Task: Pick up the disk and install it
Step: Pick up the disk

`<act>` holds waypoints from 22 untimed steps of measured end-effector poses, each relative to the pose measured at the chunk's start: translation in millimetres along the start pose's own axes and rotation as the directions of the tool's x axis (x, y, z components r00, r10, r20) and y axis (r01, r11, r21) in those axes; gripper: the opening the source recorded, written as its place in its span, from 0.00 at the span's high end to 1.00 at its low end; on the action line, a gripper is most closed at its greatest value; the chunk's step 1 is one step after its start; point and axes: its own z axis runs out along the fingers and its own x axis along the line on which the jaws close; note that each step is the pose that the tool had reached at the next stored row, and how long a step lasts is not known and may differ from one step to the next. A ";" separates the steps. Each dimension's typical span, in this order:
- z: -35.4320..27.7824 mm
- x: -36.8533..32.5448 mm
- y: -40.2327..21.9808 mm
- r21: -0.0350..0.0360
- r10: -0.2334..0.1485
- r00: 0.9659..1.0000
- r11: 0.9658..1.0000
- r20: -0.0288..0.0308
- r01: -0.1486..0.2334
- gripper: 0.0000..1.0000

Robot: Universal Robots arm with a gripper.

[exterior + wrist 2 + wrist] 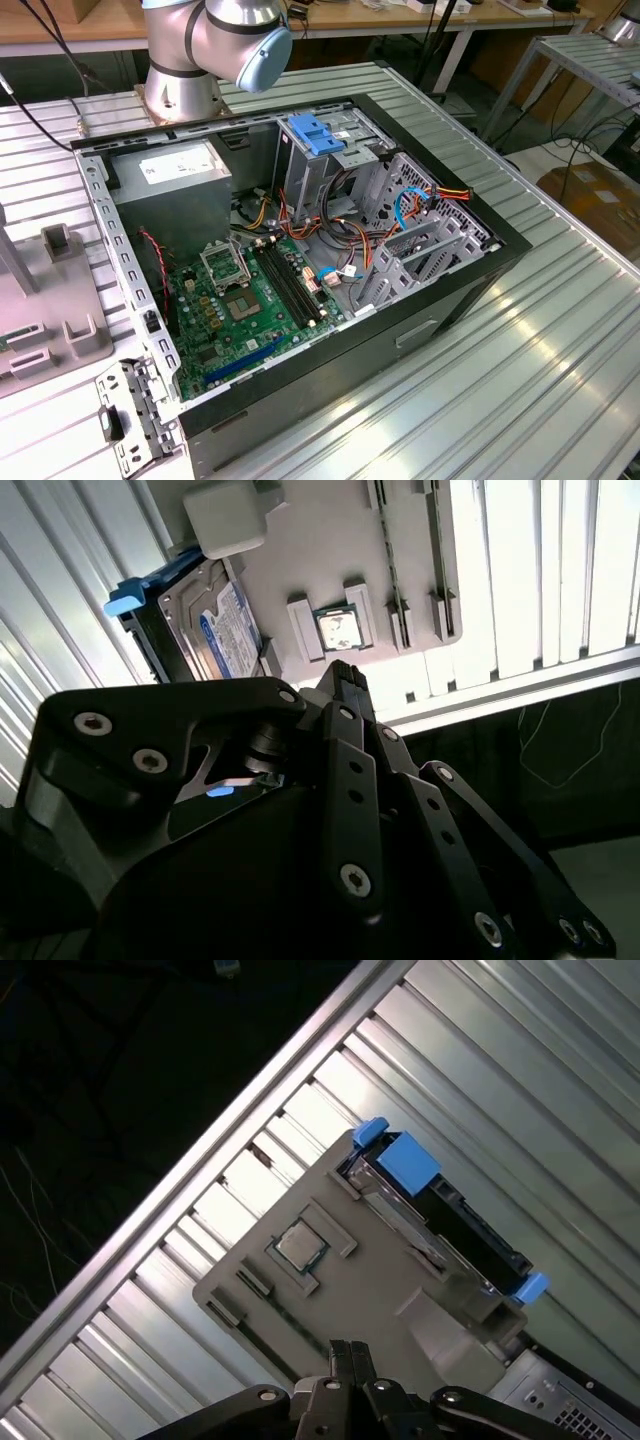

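The disk [455,1222] stands on edge in a slot of a grey holder plate [300,1195], with blue rails at its ends. In the second wrist view the disk [205,630] shows its silver side and a white label with a blue band. My gripper [343,1352] hangs above the holder plate, apart from the disk, its black fingers pressed together with nothing between them. In the second wrist view the gripper [345,675] points at the plate [320,550] beside the disk.
A small square chip [297,1245] lies in a recess of the holder plate. In the exterior view the open computer case [470,290] lies on the ribbed metal table, with a blue clip [315,133] at its drive bay and a grey box [170,180]. The table's edge [200,1160] runs near the plate.
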 end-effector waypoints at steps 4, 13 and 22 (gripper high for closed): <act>0.0 0.0 0.0 0.000 -0.022 1.000 1.000 0.000 0.022 0.89; 0.0 0.0 0.0 0.002 -0.085 0.996 0.996 0.000 0.085 0.89; 0.0 0.0 0.0 0.003 -0.143 0.990 0.990 0.000 0.143 0.89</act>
